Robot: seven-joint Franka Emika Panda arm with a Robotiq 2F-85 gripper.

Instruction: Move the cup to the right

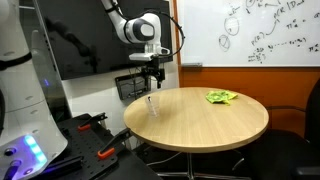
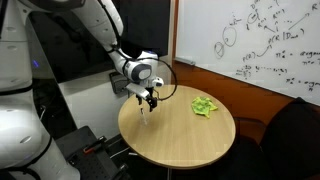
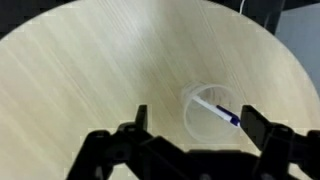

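A clear plastic cup (image 3: pixel 208 112) with a white and blue pen inside stands on the round wooden table (image 3: pixel 90 70). In the wrist view it sits between my gripper's (image 3: pixel 195 122) two open fingers, seen from above. In both exterior views the cup (image 1: pixel 152 106) (image 2: pixel 146 119) is near the table's edge, directly below my gripper (image 1: pixel 153 76) (image 2: pixel 149 101), which hovers a little above it. The gripper is open and holds nothing.
A crumpled green object (image 1: pixel 221 97) (image 2: pixel 204 106) lies on the far side of the table (image 1: pixel 210 125). A whiteboard (image 1: pixel 260 30) hangs behind. A white robot body (image 1: pixel 20 90) and a black and red tool (image 1: pixel 95 125) sit beside the table.
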